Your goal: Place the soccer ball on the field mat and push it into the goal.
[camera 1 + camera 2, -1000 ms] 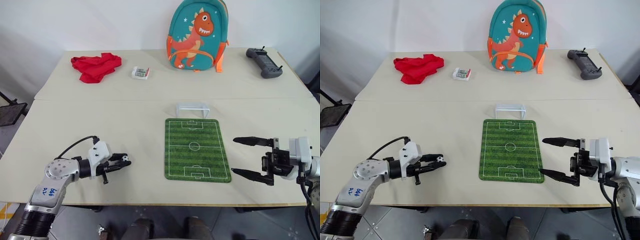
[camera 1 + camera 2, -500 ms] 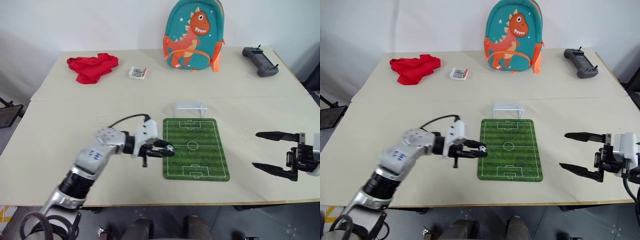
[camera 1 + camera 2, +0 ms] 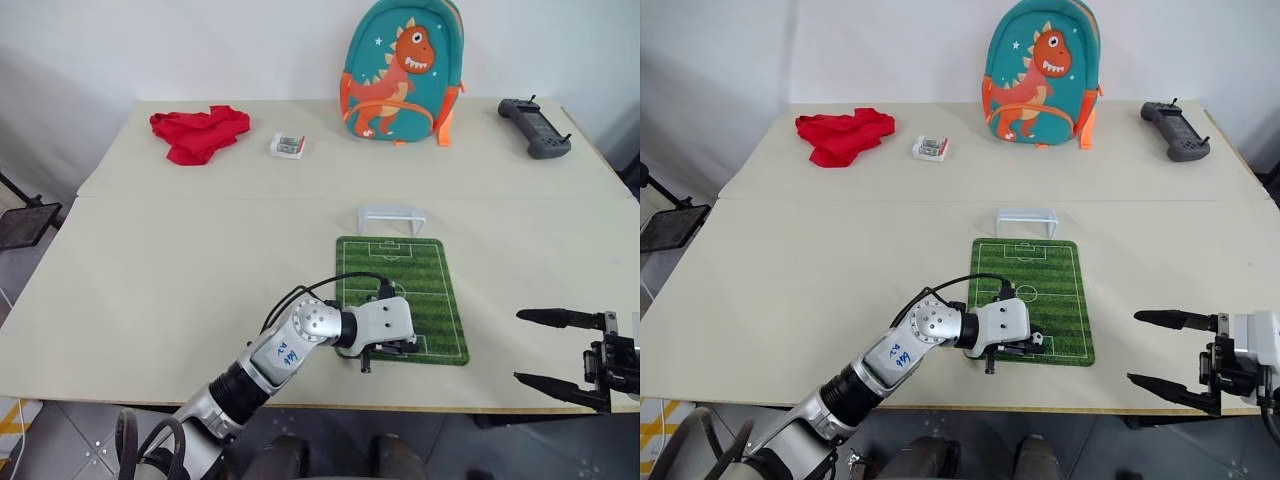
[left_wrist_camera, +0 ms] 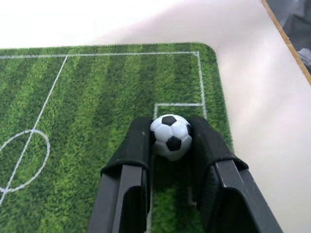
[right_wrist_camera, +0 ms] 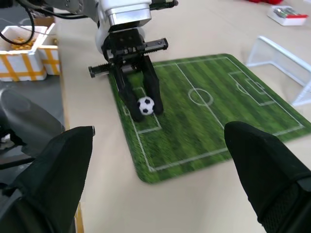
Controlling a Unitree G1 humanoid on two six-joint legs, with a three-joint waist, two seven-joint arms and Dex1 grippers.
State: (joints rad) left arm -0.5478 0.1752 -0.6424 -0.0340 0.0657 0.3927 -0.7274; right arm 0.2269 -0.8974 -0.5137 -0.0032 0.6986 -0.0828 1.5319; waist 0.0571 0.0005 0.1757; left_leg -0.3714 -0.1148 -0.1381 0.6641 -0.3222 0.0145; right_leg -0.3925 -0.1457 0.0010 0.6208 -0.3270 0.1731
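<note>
Now soccer ball (image 4: 170, 136) sits clamped between left pincer (image 4: 171, 137) fingertips.

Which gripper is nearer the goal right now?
Left. The left gripper holds the soccer ball over the near end of the field mat, with the goal beyond the far end. The right gripper hangs open off the mat's right side, farther away.

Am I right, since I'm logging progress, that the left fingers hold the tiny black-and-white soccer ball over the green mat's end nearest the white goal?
Not quite. The left fingers do hold the tiny black-and-white soccer ball over the green field mat, but at the end farthest from the small white goal; the left eye view shows it.
</note>
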